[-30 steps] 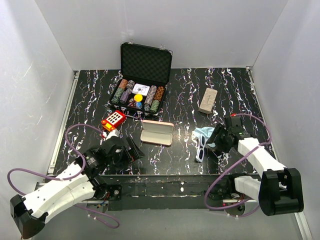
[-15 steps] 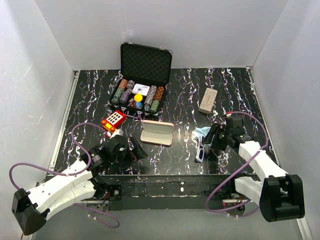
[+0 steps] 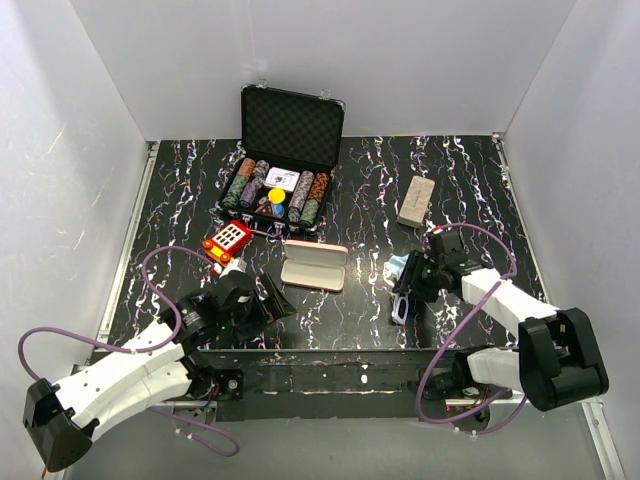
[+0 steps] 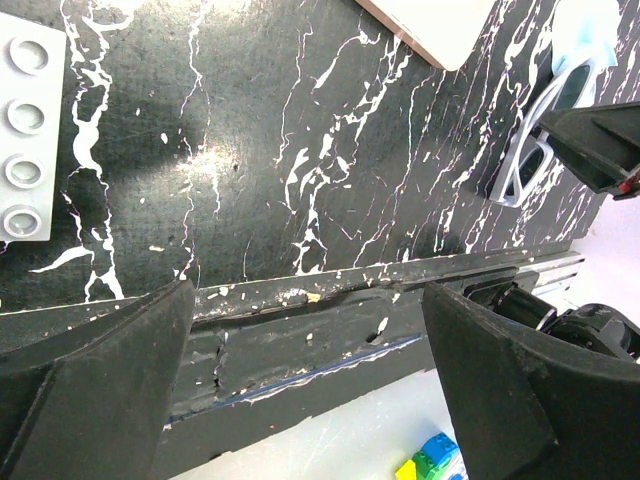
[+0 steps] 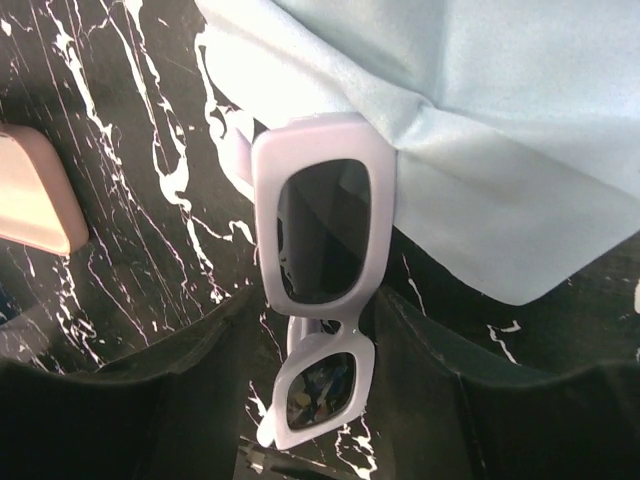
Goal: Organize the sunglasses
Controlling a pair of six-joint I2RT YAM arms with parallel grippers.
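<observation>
Seen from overhead, white sunglasses (image 3: 402,300) lie at the right centre of a black marbled counter (image 3: 370,200), a small pale sliver beside the right end effector (image 3: 408,288). The right wrist view shows their dark lenses, the fingers (image 5: 150,400) apart on either side of the frame, and a light blue cloth (image 5: 500,150) touching its upper end. At lower left, the left end effector (image 4: 310,400) gapes wide over bare counter, holding nothing. An open pink case (image 3: 314,265) sits at centre.

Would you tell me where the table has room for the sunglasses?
Bare tabletop lies left of the chip case, and between the pink case and grey-brown case. It is crowded around the cloth and right end effector.
</observation>
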